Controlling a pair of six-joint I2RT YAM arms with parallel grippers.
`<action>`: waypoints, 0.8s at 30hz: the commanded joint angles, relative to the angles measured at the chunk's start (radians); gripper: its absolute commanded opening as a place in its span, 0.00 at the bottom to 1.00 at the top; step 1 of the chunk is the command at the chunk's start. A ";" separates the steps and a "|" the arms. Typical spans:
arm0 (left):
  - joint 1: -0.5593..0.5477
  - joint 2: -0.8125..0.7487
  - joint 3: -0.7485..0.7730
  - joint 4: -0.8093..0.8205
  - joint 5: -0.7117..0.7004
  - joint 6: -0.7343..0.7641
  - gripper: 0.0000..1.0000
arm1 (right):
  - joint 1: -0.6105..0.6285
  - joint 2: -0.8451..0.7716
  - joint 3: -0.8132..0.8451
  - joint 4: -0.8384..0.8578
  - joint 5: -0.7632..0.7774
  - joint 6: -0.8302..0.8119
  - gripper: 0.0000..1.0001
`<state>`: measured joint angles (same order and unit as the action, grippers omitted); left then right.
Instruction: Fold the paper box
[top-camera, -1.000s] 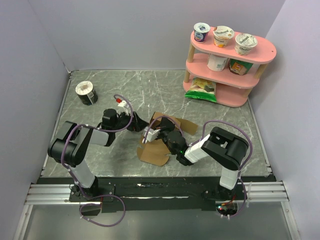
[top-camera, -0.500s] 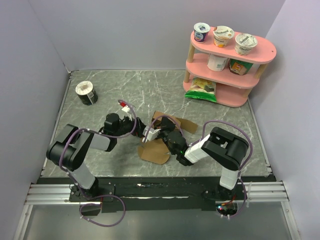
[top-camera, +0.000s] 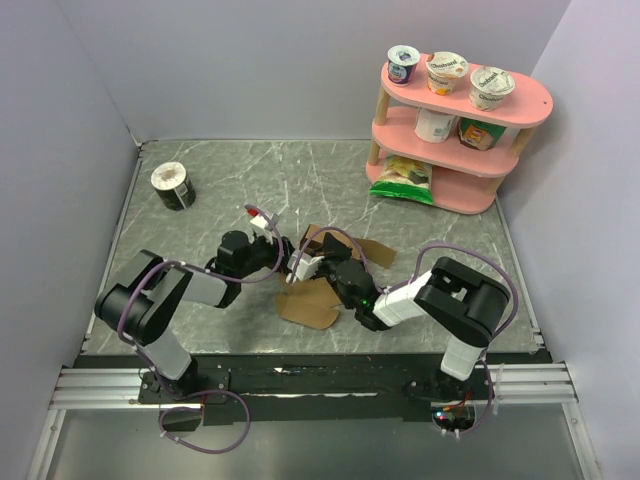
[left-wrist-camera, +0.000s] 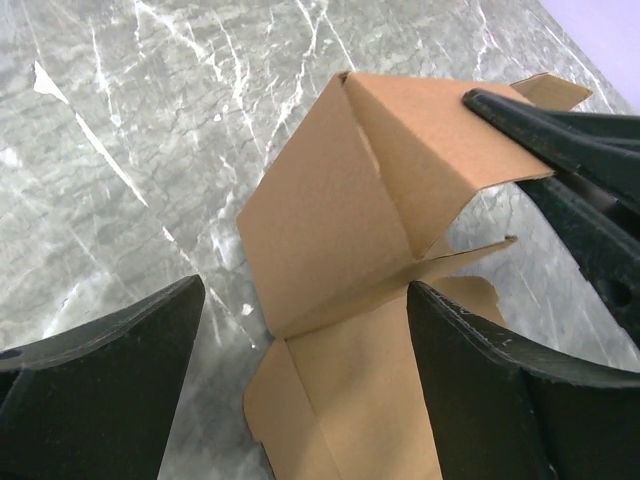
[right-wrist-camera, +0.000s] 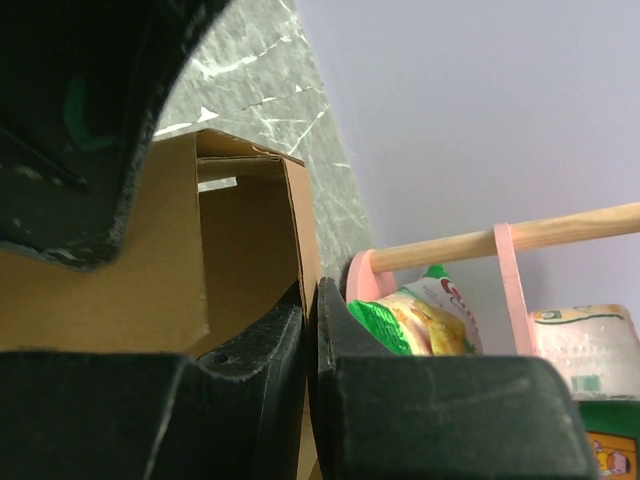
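The paper box (top-camera: 315, 290) is a brown cardboard sheet, partly folded, lying mid-table with one flap flat toward me and another (top-camera: 375, 250) out to the right. In the left wrist view its panels (left-wrist-camera: 340, 220) stand up in a corner. My left gripper (top-camera: 283, 258) is open at the box's left side, its fingers (left-wrist-camera: 110, 370) apart in front of the upright left wall without touching it. My right gripper (top-camera: 332, 264) is shut on an upright wall of the box (right-wrist-camera: 300, 225); its fingers also show in the left wrist view (left-wrist-camera: 570, 160).
A round black-and-white tub (top-camera: 173, 186) stands at the back left. A pink shelf (top-camera: 505, 100) with yogurt cups and a chips bag (top-camera: 405, 175) stands at the back right; it also shows in the right wrist view (right-wrist-camera: 500, 240). Walls close in on three sides.
My left gripper has moved right, up to the box's left side. The right gripper has kept its hold on the wall and shifted slightly.
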<state>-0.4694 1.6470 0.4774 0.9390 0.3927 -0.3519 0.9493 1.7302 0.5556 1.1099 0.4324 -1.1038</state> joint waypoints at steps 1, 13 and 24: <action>-0.020 0.003 0.020 0.119 -0.077 0.019 0.87 | 0.006 -0.027 -0.010 -0.001 -0.023 0.061 0.13; -0.064 0.051 0.012 0.259 -0.146 -0.015 0.64 | 0.008 -0.011 -0.019 -0.009 -0.024 0.099 0.12; -0.176 0.071 0.020 0.293 -0.388 -0.010 0.45 | 0.008 0.002 -0.025 -0.002 -0.012 0.128 0.12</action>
<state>-0.6128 1.7130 0.4782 1.1038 0.1574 -0.3637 0.9455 1.7298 0.5495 1.1057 0.4515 -1.0363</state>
